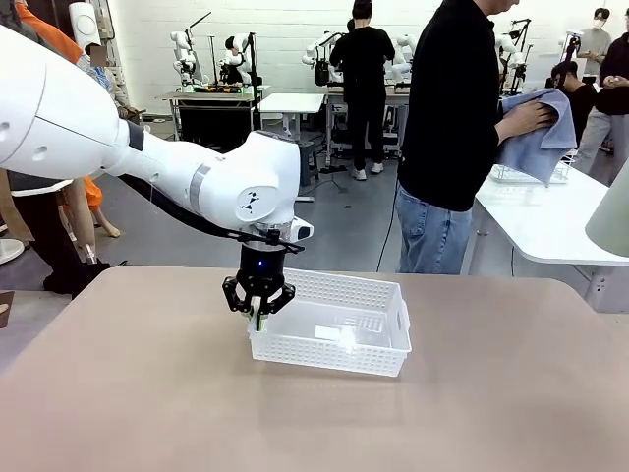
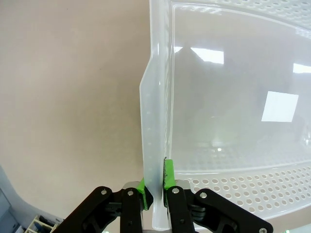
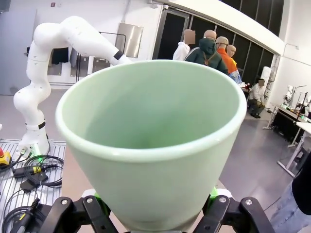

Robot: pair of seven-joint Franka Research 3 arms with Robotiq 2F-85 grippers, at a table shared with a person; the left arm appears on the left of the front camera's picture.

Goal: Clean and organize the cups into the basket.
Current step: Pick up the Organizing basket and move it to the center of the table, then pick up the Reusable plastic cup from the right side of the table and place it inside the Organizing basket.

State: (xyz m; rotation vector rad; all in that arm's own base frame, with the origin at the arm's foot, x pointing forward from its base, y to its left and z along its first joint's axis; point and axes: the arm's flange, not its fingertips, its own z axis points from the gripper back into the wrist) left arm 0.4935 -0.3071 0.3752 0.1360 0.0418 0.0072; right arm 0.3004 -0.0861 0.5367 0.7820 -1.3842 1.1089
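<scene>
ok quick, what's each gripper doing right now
left gripper: closed on the basket wall
right gripper: holding the mint cup

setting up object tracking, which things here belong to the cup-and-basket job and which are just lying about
Job: white mesh basket, its end wall clamped in the left fingers; mint-white cup held in the right fingers.
Lying about: white square patch on the basket floor; cables by an arm's base; blue-grey cloth in a person's hands, possibly for cleaning.
</scene>
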